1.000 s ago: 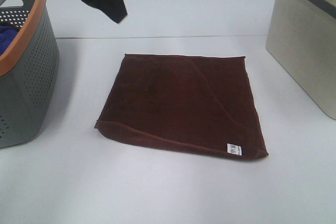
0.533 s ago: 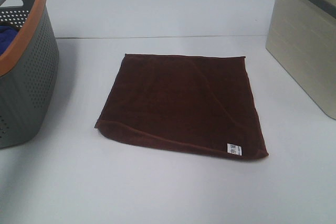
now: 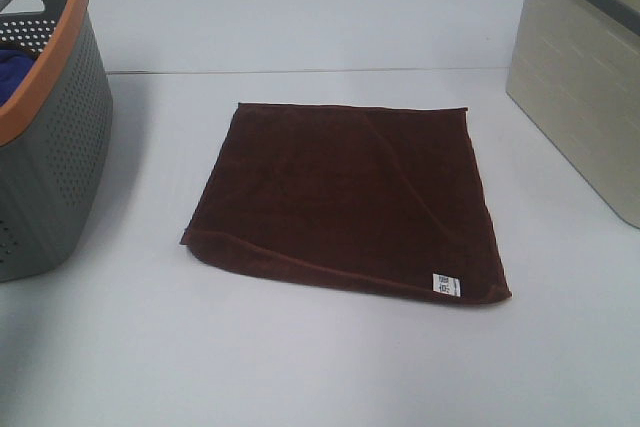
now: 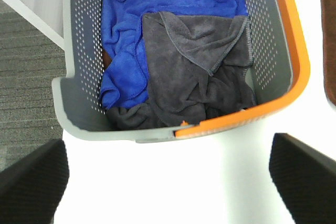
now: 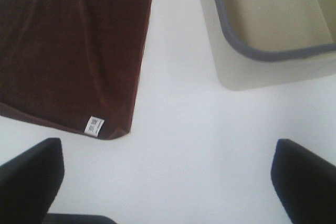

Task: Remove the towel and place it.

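The dark reddish-brown towel (image 3: 350, 197) lies flat and folded on the white table, its small white label (image 3: 445, 283) at the near right corner. It also shows in the right wrist view (image 5: 71, 51), and its edge shows in the left wrist view (image 4: 329, 40). My left gripper (image 4: 168, 182) is open and empty, high above the table beside the grey basket. My right gripper (image 5: 168, 182) is open and empty, high above the table between the towel and the beige bin. Neither gripper shows in the exterior high view.
A grey perforated basket with an orange rim (image 3: 50, 127) stands at the left; in the left wrist view it (image 4: 294, 51) holds a blue cloth (image 4: 157, 3) and a grey cloth (image 4: 199, 61). A beige bin with a grey rim (image 3: 585, 77) stands at the right, also in the right wrist view (image 5: 262, 51).
One second ago a black arm showed at the top left of the exterior high view; it has left the view. The towel has not moved.
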